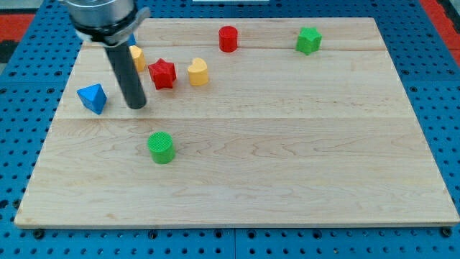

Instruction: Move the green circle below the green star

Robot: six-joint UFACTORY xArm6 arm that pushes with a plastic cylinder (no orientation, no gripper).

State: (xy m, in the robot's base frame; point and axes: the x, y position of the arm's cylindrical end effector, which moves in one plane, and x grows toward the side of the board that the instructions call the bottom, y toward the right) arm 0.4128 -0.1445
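Hovering near the view's left, my tip (136,106) stands on the pale wooden tabletop (287,165), above and slightly left of the ribbed green circle block (161,147) and apart from it, with bare wood between the two. The tool is a plain dark rod (it has no jaws to part or close), so it grips nothing and touches no block at this moment.

The green circle sits in the lower left part of the board, well apart from the green star block (308,39), which rests near the view's top right. Judged from this layout, the task is barely under way: the circle has about a third of the width of the board to cross before it can settle beneath the star.

A blue angular block (92,98) lies just left of the rod. A yellow block (136,57) is partly hidden behind the rod, and beside it stand a red star block (162,73) and a yellow heart block (198,72). A red cylinder block (228,38) stands near the top edge. None of them lies between the circle and the wood below the star, so the route looks open.
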